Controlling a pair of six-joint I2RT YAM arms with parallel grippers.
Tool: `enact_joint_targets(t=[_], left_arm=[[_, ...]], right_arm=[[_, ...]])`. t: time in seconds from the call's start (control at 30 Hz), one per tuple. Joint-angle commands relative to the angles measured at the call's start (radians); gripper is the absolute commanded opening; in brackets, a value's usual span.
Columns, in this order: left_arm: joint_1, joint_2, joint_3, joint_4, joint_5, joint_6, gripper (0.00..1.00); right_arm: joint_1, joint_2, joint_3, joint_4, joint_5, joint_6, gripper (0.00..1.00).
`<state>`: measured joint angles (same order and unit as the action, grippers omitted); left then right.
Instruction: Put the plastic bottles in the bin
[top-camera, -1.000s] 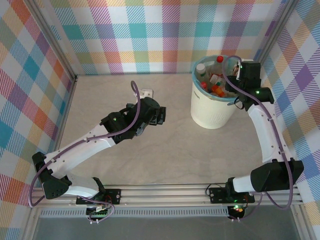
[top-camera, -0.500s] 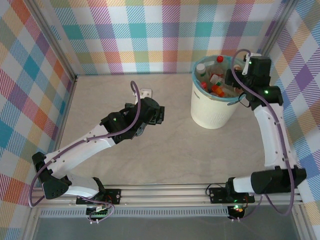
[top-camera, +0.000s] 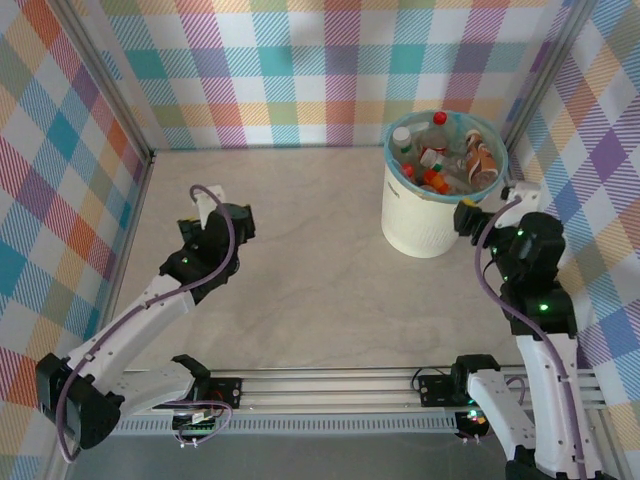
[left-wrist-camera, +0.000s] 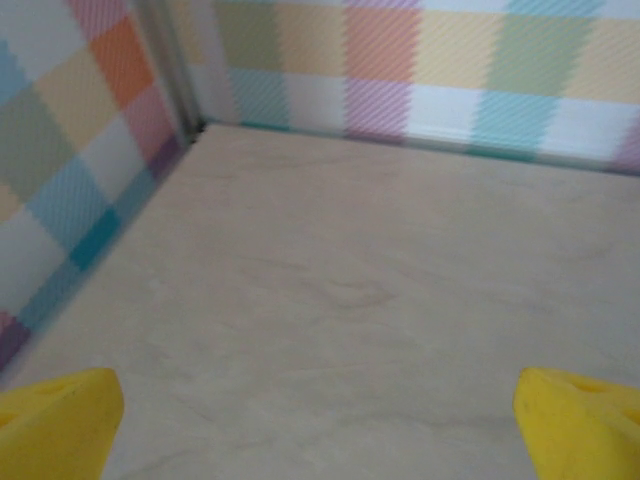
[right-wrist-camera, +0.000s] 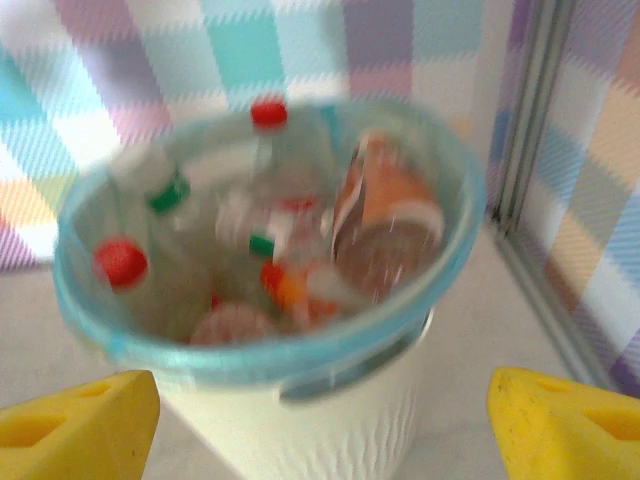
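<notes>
And there was the bin (top-camera: 428, 222), upright at the far right of the table (top-camera: 320, 290), close to the back corner, with its light blue liner (top-camera: 398, 172) folded over the rim. It was packed. The plastic bottles (top-camera: 440, 165) lay heaped inside, with a red-capped bottle (top-camera: 438, 119) poking up at the back. A white-capped bottle (top-camera: 401, 134) sat to its left, and an orange-labelled bottle (top-camera: 483, 155) leaned against the right side of the rim. The right gripper (top-camera: 468, 216) hung just off the bin's front right, at about rim height or above; whether it touched the wall could not be told. From the right wrist, its yellow fingertips (right-wrist-camera: 75, 425) sat in the two bottom corners, spread wide and gripping nothing, with the bin's cream wall beyond them. That view was blurred, yet the red cap at the back, a green band on a bottle at the left and the big orange label at the right could be made out. Over on the other side, the left gripper (top-camera: 218, 215) was well apart from the bin, near the checked left wall (top-camera: 70, 180), and faced the back wall. Its fingers (left-wrist-camera: 60, 420) were parted just as far, holding nothing, with bare marbled tabletop showing between them.
</notes>
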<state>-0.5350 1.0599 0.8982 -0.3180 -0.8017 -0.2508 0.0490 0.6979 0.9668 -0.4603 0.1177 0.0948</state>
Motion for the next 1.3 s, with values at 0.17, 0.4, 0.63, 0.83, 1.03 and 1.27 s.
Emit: enact_joint_targets(t=[0.17,0.4,0.63,0.83,1.03,1.27], left_arm=[[0.174,-0.023,-0.288,0.480,0.103,0.158,1.00],[0.264,0.104,-0.366,0.639,0.239,0.236,1.00],[0.362,0.245,-0.392,0.792,0.515,0.294,1.00],[0.426,0.347,-0.446,0.951,0.685,0.314,1.00],[0.461,0.461,-0.403,0.963,0.779,0.312,1.00],[0.476,0.482,-0.424,1.014,0.763,0.286,1.00]], right_arm=[[0.003,-0.146,-0.437,0.215,-0.113,0.140,0.81],[0.002,-0.083,-0.606,0.423,-0.043,0.054,0.83],[0.003,0.180,-0.720,0.803,-0.019,-0.006,0.87],[0.000,0.396,-0.774,1.184,-0.130,-0.099,0.89],[-0.008,0.622,-0.727,1.395,-0.256,-0.159,0.91],[-0.041,0.823,-0.706,1.559,-0.233,-0.124,0.91]])
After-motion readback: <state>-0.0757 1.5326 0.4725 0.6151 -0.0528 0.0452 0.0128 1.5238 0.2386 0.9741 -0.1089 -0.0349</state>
